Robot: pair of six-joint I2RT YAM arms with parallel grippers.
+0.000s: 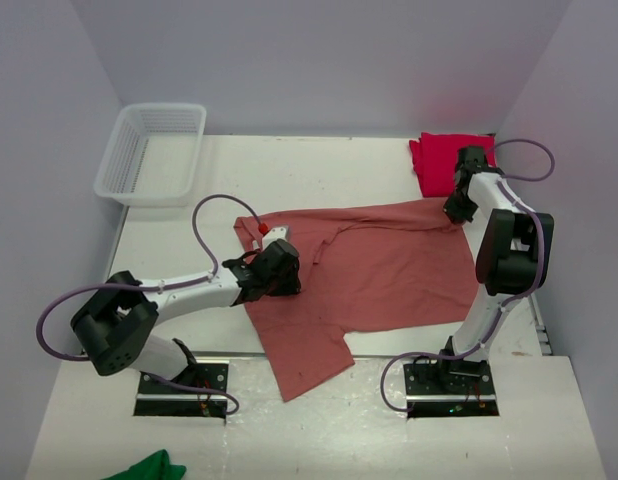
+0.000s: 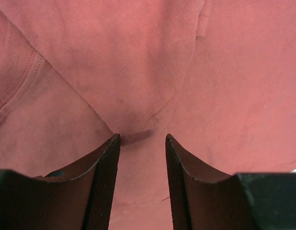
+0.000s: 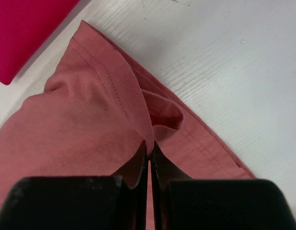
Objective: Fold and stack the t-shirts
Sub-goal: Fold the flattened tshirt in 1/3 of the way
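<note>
Right jaws pinch shut on a doubled hem of the salmon shirt (image 3: 90, 120), by the right edge of the surface (image 1: 319, 165). Left jaws stand half-wide over a puckered seam. The shirt sprawls creased across the middle, partly under the left arm (image 1: 189, 290). The folded crimson shirt (image 1: 437, 160), far right corner, sits half behind the right arm (image 1: 509, 250).

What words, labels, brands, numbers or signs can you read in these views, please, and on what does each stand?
None: no legible text shows in any view.
The salmon-red t-shirt, crimson t-shirt and white basket are plain.
Any marking on the base plates is too small to read.
</note>
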